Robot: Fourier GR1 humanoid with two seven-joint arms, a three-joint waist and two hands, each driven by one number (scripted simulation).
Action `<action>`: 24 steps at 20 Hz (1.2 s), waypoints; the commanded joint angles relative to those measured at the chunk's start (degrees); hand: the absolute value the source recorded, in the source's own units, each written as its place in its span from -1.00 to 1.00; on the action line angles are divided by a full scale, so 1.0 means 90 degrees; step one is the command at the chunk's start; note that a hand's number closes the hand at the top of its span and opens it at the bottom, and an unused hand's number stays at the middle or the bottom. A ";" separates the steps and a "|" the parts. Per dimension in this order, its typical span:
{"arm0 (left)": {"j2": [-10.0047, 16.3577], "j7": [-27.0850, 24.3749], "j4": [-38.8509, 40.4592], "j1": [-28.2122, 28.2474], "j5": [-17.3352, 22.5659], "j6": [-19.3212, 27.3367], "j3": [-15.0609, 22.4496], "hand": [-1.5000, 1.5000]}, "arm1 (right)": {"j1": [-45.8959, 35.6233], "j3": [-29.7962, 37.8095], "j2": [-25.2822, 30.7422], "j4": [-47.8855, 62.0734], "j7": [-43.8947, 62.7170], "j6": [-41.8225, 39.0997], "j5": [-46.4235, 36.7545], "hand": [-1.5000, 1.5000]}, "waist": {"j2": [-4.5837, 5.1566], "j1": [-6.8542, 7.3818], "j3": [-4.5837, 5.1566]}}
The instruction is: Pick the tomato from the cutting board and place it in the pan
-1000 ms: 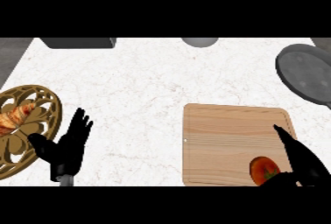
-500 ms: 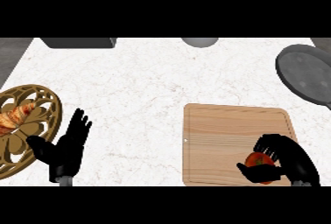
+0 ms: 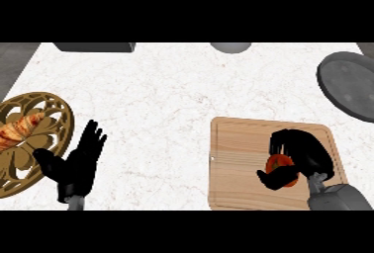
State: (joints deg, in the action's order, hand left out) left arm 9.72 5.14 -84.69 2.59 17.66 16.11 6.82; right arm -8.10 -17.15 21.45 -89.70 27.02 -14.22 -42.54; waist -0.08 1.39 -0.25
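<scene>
A red tomato (image 3: 280, 164) lies on the wooden cutting board (image 3: 237, 163) at the lower right. My right hand (image 3: 301, 153) is curled round it from above, thumb under its near side, so only a part of the tomato shows. The dark grey pan (image 3: 349, 84) sits at the right edge of the counter, beyond the board. Resting open with fingers up, my left hand (image 3: 73, 165) is at the lower left, apart from the board.
A golden openwork plate (image 3: 44, 106) with a croissant (image 3: 18, 129) lies at the left edge beside my left hand. A dark box (image 3: 95, 47) and a grey round object (image 3: 231, 47) stand at the counter's far edge.
My right hand came down over the tomato and curled its fingers round it, then shifted slightly toward the far side. The left hand stayed where it was.
</scene>
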 commanded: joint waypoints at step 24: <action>-0.0299 -0.0051 0.0307 0.0309 -0.0296 -0.0099 0.0006 0.00 | -0.1712 0.1949 0.0100 -0.1042 0.0191 0.1018 -0.0833 1.00 | 0.0012 -0.0142 0.0028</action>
State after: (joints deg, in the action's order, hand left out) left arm 8.48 4.61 -84.80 3.66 16.05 15.66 5.24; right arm -22.82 -3.68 22.39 -100.89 30.33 -5.70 -52.12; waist -0.32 0.04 -0.31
